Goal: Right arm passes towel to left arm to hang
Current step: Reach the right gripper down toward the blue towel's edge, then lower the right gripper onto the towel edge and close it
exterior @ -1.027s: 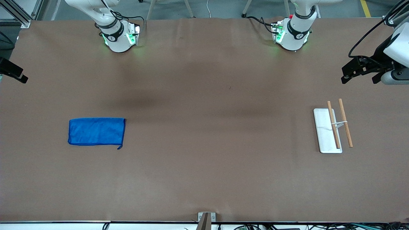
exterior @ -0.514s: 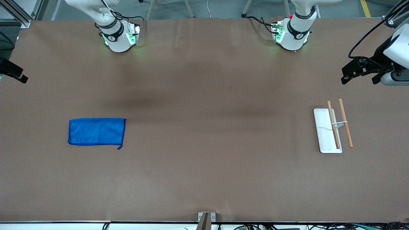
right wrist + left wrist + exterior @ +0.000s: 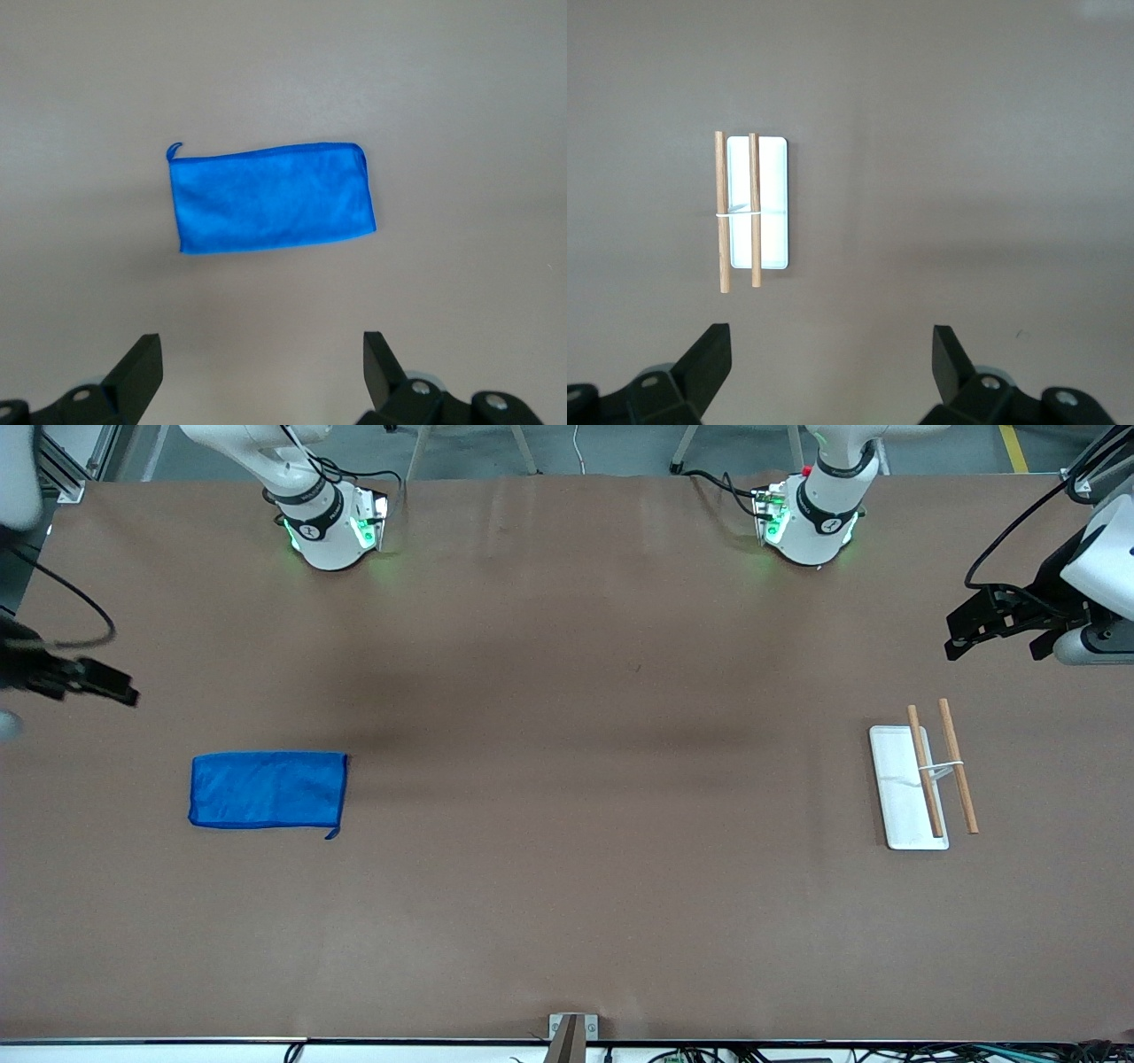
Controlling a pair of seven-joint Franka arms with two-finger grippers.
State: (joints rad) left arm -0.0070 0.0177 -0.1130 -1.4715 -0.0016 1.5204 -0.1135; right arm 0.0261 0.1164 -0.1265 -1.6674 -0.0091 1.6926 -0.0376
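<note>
The bright blue folded towel (image 3: pixel 266 790) lies flat on the brown table toward the right arm's end, with its small loop at one corner; it also fills the middle of the right wrist view (image 3: pixel 270 197). My right gripper (image 3: pixel 120 691) hangs open in the air beside the table's end, apart from the towel, and nothing sits between its fingers (image 3: pixel 142 363). My left gripper (image 3: pixel 955 633) hovers open and empty at the other end of the table, and in the left wrist view (image 3: pixel 831 354) it looks down on the rack.
A white tray with two wooden rods (image 3: pixel 905 788) stands toward the left arm's end, also seen in the left wrist view (image 3: pixel 772 204). The arm bases (image 3: pixel 328 531) (image 3: pixel 811 522) stand along the table's back edge. A small bracket (image 3: pixel 571 1032) sits at the front edge.
My right gripper has swung in from the table's end, closer to the towel. The left arm has barely shifted. The towel and tray lie as before.
</note>
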